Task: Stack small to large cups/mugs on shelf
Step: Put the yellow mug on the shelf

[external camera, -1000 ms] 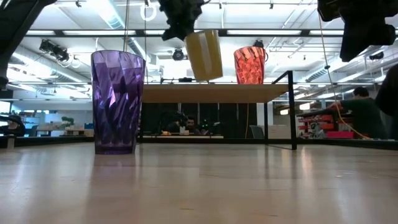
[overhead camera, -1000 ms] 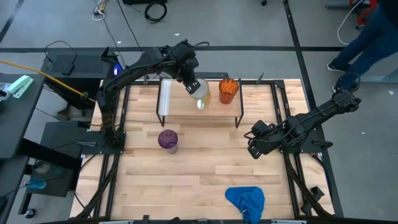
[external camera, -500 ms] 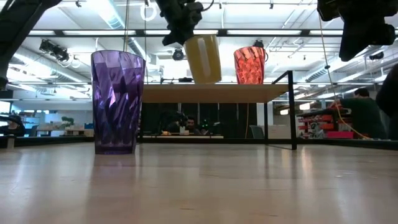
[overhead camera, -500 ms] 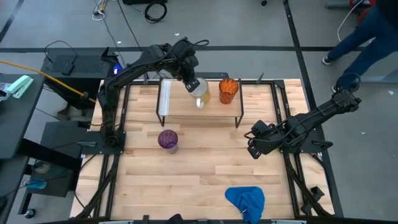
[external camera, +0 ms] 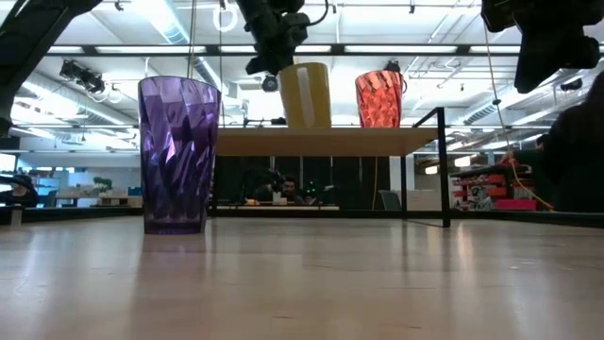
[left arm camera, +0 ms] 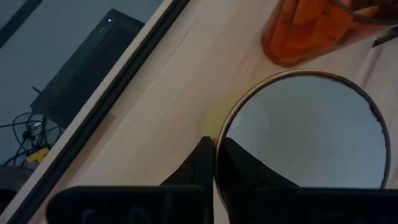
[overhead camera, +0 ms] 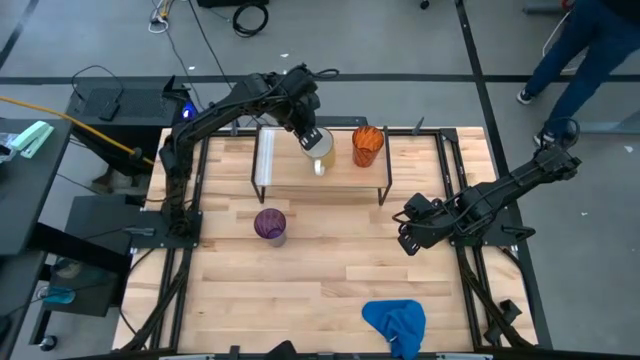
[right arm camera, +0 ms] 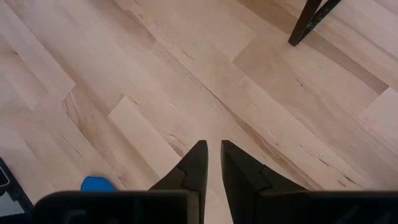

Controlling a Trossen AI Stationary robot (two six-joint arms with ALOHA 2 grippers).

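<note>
My left jaws [overhead camera: 312, 138] grip the mug [external camera: 306, 94] by its rim; it has come down upright onto the shelf [external camera: 321, 142], upper centre, beside the orange cup [overhead camera: 366, 145]. Release seems next. Purple tumbler [overhead camera: 269, 224] waits on the surface [overhead camera: 330, 280]. Right jaws [right arm camera: 210, 163] idle, nearly closed, empty.

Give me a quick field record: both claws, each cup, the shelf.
left claw: shut on mug rim, over the shelf
mug: upright, at shelf top, beside orange cup
orange cup: standing on shelf
purple cup: on table, in front of shelf
shelf: holds orange cup
right claw: slightly open, empty, over table
</note>
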